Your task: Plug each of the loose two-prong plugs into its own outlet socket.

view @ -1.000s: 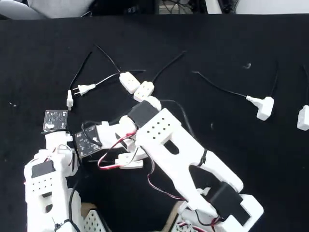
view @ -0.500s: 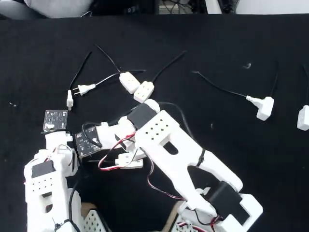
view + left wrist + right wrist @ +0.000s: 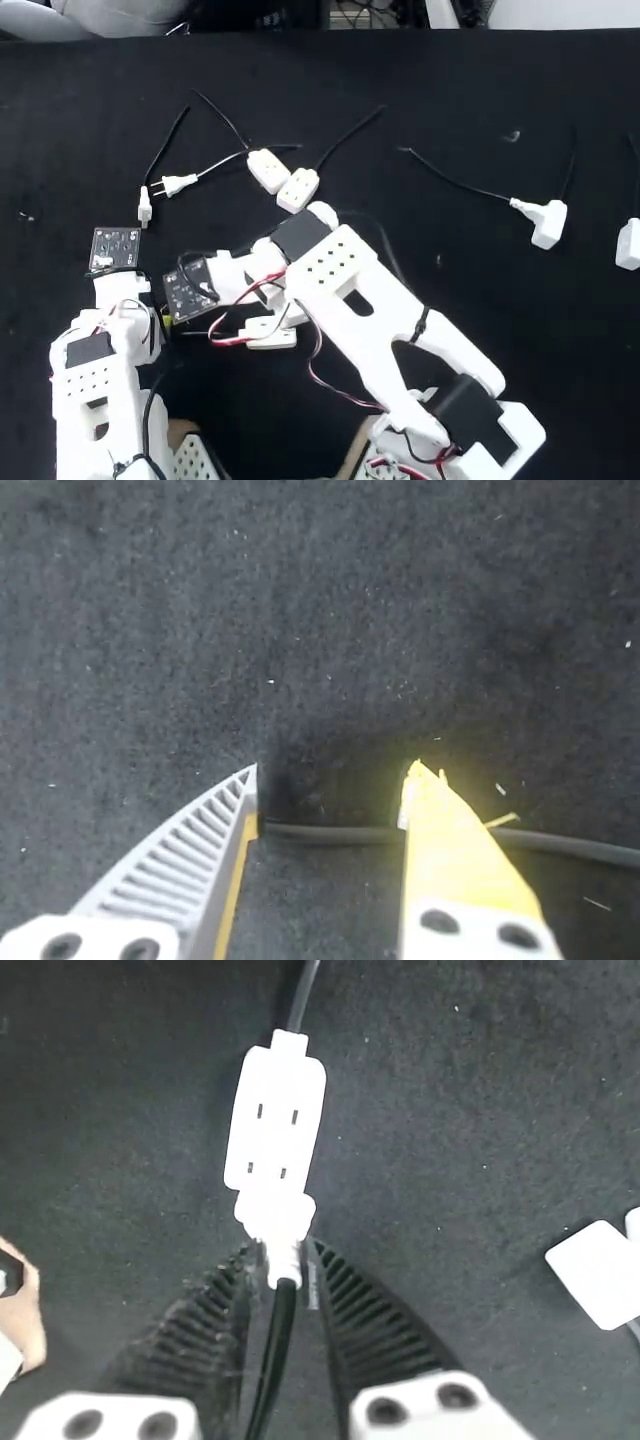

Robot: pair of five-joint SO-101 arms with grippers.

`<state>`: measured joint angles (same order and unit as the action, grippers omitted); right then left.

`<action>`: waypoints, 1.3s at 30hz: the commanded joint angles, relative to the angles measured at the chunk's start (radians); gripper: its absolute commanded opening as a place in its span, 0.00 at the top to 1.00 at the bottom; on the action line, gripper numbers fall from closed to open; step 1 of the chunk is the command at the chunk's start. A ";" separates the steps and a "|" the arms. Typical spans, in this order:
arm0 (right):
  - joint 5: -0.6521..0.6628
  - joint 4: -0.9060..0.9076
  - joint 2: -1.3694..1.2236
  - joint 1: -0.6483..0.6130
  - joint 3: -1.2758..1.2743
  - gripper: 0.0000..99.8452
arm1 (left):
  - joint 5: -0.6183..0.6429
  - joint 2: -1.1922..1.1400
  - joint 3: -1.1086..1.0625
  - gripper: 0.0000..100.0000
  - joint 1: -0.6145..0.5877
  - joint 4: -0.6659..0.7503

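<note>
Your right gripper [image 3: 282, 1260] pinches the white two-prong plug [image 3: 277, 1218] by its neck, nose against the outlet socket [image 3: 273, 1125], likely for a straight push; your left gripper [image 3: 330, 785] straddles a black cord [image 3: 320, 833], jaws apart.

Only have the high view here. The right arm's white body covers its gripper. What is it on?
Observer: In the right wrist view, the right gripper is shut on the tail of a white plug. The plug sits flush against the end of a white rectangular outlet socket block.
Operator: Any free sockets on that block?
Observer: Yes, the face turned to the camera shows two slot pairs, both empty.
Operator: And the left gripper?
Observer: In the left wrist view, the left gripper is open just above the black table cloth. A thin black cord crosses the gap from its white ribbed finger to its yellow finger.
</note>
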<state>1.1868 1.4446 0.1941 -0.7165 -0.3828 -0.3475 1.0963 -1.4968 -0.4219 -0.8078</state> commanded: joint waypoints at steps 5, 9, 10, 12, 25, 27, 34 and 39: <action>0.011 -0.011 0.001 -0.005 -0.016 0.99 | -0.009 0.014 0.004 0.77 -0.007 0.008; 0.011 -0.028 0.002 -0.018 -0.054 0.99 | -0.009 0.014 0.004 0.77 -0.007 0.008; 0.011 -0.032 0.005 -0.017 -0.058 0.99 | -0.011 0.014 0.004 0.77 -0.007 0.008; 0.011 -0.029 0.007 -0.017 -0.059 0.99 | -0.011 0.014 0.004 0.77 -0.007 0.008; -0.017 -0.025 0.008 -0.023 0.015 0.99 | -0.011 0.014 -0.002 0.77 -0.007 0.006; -0.018 -0.025 0.007 -0.025 0.012 0.99 | -0.011 0.014 -0.002 0.77 -0.007 0.006; -0.021 -0.025 0.001 -0.025 0.004 0.99 | -0.011 0.014 -0.002 0.77 -0.007 0.006; -0.021 -0.034 0.001 -0.057 -0.028 0.99 | -0.011 0.014 -0.002 0.77 -0.007 0.006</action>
<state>1.1792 1.4246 0.1941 -0.7442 -0.4196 -0.3475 1.0963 -1.4968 -0.4219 -0.8078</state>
